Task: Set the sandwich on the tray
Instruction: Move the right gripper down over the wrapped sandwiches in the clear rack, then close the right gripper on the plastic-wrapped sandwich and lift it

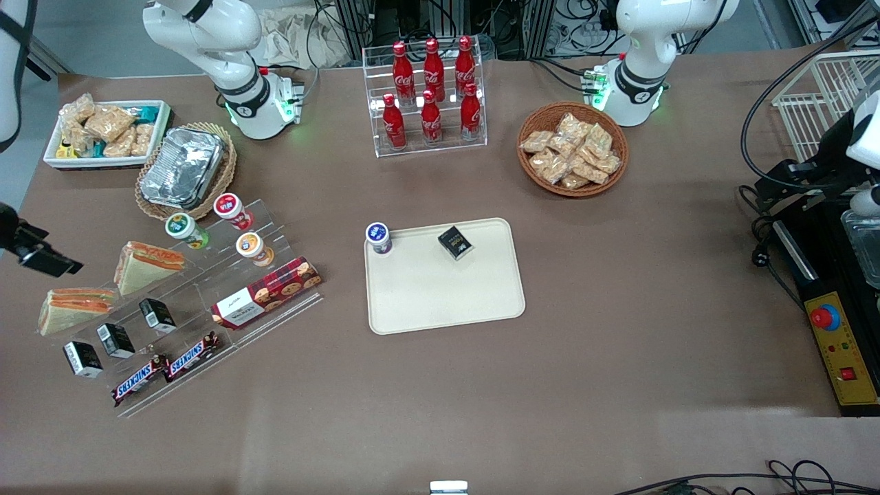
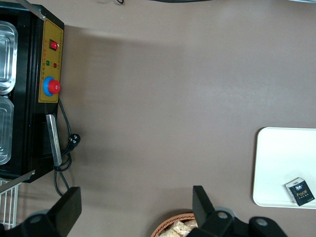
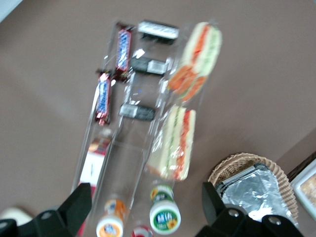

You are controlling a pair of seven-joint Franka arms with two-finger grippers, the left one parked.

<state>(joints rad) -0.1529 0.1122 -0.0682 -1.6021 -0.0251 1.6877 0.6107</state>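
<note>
The sandwich is a clear-wrapped white-bread wedge on the acrylic display stand, toward the working arm's end of the table. In the right wrist view the sandwich shows thin red and green layers along its cut edge. A second wedge with a broader orange face lies beside it, nearer the front camera. My gripper is open and empty, high above the stand; only part of the gripper shows in the front view. The cream tray lies mid-table and also shows in the left wrist view.
The tray holds a blue-lidded bottle and a black box. The stand also carries small bottles, black boxes, Snickers bars and a biscuit box. A foil container in a wicker basket stands farther back.
</note>
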